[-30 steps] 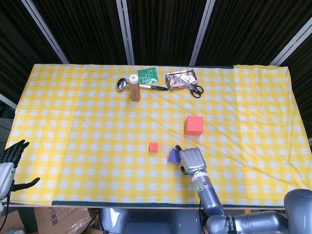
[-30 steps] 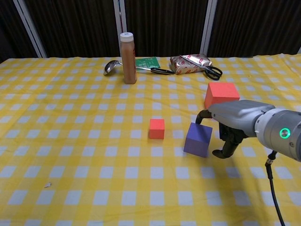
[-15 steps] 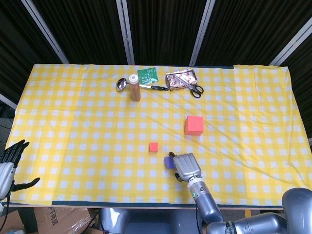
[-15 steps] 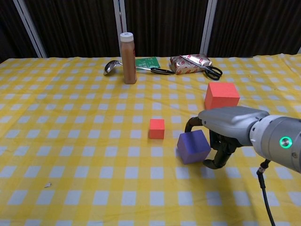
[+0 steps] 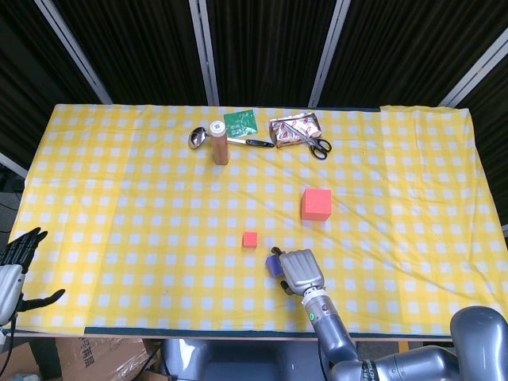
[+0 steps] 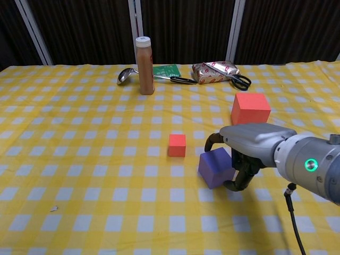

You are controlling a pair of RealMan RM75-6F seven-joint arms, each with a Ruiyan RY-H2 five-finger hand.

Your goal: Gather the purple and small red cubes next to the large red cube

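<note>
The purple cube [image 6: 217,167] has slid slightly left with the right hand [image 6: 245,154], whose fingers curl around it. The small red cube [image 6: 177,145] sits just left; the large red cube [image 6: 250,108] lies beyond. Next, carry the purple cube there.

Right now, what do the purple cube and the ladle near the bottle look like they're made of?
The purple cube looks like matte foam or painted wood: flat color, no shine, slightly soft edges; I can't tell which. The ladle looks like polished metal, with a bright reflective bowl, and its handle looks dark.
</note>
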